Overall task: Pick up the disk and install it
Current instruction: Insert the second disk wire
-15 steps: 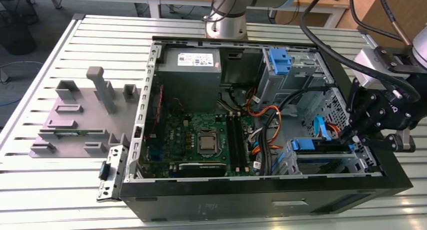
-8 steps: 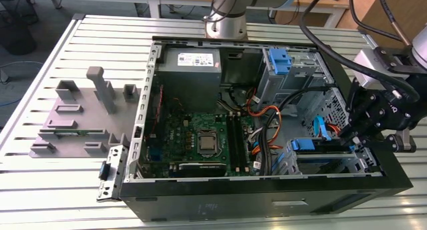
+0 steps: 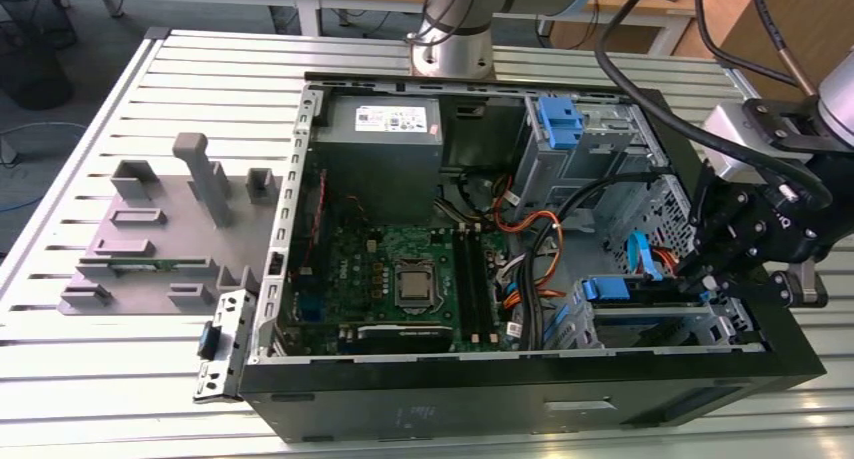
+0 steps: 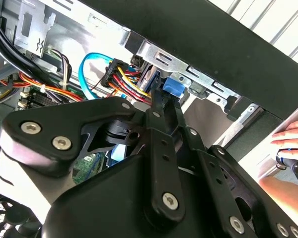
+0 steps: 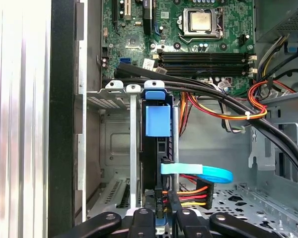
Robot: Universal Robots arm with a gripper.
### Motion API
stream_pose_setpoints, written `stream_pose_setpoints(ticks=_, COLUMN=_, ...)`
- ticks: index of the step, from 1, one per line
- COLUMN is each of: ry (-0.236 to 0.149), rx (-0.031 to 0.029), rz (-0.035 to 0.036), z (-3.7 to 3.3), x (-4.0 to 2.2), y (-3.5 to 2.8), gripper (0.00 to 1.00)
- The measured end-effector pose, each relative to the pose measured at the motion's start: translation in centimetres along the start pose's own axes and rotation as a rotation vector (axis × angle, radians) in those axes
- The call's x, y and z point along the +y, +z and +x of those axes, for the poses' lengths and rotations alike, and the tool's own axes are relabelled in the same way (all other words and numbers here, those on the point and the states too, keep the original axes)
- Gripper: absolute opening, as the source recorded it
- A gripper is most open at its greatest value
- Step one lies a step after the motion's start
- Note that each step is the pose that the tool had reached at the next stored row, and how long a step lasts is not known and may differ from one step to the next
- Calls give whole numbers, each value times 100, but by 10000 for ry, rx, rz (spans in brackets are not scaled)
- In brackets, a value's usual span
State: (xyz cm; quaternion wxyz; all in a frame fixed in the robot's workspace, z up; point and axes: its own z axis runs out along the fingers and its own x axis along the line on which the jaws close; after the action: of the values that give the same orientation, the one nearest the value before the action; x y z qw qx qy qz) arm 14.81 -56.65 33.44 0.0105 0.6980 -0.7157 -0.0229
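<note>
The disk [image 5: 156,158] stands edge-on in the drive bay [image 5: 114,144] at the corner of the open computer case [image 3: 534,399], with the blue tab of its carrier [image 5: 157,119] at its far end. In the exterior view the blue carrier [image 3: 607,287] sits in the bay at the case's lower right. My gripper [image 3: 697,271] hangs over that corner, by the case's right wall. In both wrist views the black fingers [image 5: 141,220] close in on the disk's near edge, and the gripper [image 4: 156,96] looks shut on it beside a blue part [image 4: 171,87].
Thick black cables [image 5: 213,96], orange-red wires [image 5: 238,111] and a blue flat cable [image 5: 208,173] run close beside the bay. The motherboard [image 3: 400,279] and power supply [image 3: 380,119] fill the case. A grey fixture [image 3: 160,239] lies on the slatted table. A person's hand [image 4: 293,134] rests outside the case.
</note>
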Motion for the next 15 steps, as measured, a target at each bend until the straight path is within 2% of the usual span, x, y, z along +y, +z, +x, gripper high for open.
stream_pose_setpoints(ticks=7, ry=1, rx=3, rz=0, z=0, x=0, y=2, gripper=24)
stream_pose_setpoints(ticks=8, ry=0, rx=5, rz=0, z=0, x=0, y=1, gripper=22)
stream_pose_setpoints(ticks=9, ry=0, rx=5, rz=0, z=0, x=0, y=1, gripper=16)
stream_pose_setpoints(ticks=15, ry=0, rx=8, rz=0, z=0, x=0, y=1, gripper=16)
